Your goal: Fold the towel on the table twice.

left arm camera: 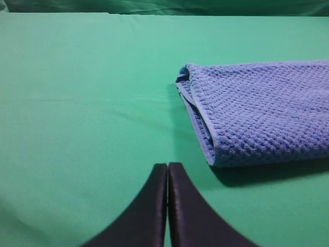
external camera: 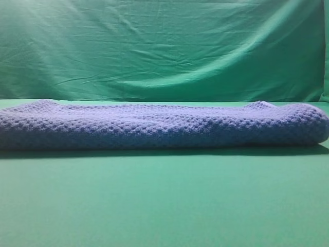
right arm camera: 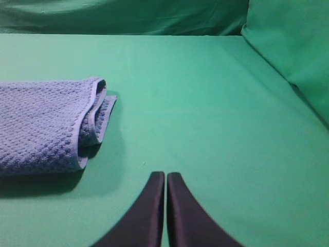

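Green bench (external camera: 164, 206), wrinkled green backdrop (external camera: 164, 46) behind. Towel (external camera: 164, 126) lies across the bench middle as a long, layered strip (layered ends show in both wrist views, so it looks folded at least once). Left gripper (left arm camera: 167, 170) pressed together, empty, just short of the towel's left end. Right gripper (right arm camera: 165, 177) likewise closed, empty, near the right end. Cloth looks thick, soft, floppy, with a grippy waffle weave. Best hold, I'd judge: pinch all layers at the end corners, or they'll likely slide apart.
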Action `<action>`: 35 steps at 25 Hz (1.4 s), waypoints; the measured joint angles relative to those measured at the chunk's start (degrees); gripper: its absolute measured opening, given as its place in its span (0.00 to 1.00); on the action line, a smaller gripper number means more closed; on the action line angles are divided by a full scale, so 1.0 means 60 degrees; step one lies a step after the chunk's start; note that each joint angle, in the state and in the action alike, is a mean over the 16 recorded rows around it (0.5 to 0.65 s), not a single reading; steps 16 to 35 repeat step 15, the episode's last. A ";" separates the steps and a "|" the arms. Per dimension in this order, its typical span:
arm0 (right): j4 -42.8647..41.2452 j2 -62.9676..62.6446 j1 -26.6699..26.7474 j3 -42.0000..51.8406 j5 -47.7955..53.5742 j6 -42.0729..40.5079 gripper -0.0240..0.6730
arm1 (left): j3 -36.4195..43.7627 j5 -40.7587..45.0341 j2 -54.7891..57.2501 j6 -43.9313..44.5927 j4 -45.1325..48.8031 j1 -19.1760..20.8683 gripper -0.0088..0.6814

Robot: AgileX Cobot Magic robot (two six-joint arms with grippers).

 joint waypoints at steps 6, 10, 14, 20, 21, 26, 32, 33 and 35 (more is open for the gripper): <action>0.0000 0.0000 0.0000 0.0000 0.0000 -0.0009 0.03 | 0.0000 0.0000 0.0000 0.0000 0.0000 0.0000 0.01; 0.0000 0.0000 0.0000 0.0000 0.0000 -0.0013 0.03 | 0.0000 0.0000 0.0000 0.0000 0.0000 0.0000 0.01; 0.0000 0.0000 0.0000 0.0000 0.0000 -0.0017 0.03 | 0.0000 0.0000 0.0000 0.0000 0.0000 0.0000 0.01; 0.0000 0.0000 0.0000 0.0000 0.0000 -0.0018 0.03 | 0.0000 0.0000 0.0000 0.0000 0.0000 0.0000 0.01; 0.0000 0.0000 0.0000 0.0000 0.0000 -0.0018 0.03 | 0.0000 0.0000 0.0000 0.0000 0.0000 0.0000 0.01; 0.0000 0.0000 0.0000 0.0000 0.0000 -0.0018 0.03 | 0.0000 0.0000 0.0000 0.0000 0.0000 0.0000 0.01; 0.0000 0.0000 0.0000 0.0000 0.0000 -0.0018 0.03 | 0.0000 0.0000 0.0000 0.0000 0.0000 0.0000 0.01; 0.0000 0.0000 0.0000 0.0000 0.0000 -0.0018 0.03 | 0.0000 0.0000 0.0000 0.0000 0.0000 0.0000 0.01; 0.0000 0.0000 0.0000 0.0000 0.0000 -0.0018 0.03 | 0.0000 0.0000 0.0000 0.0000 0.0000 0.0000 0.01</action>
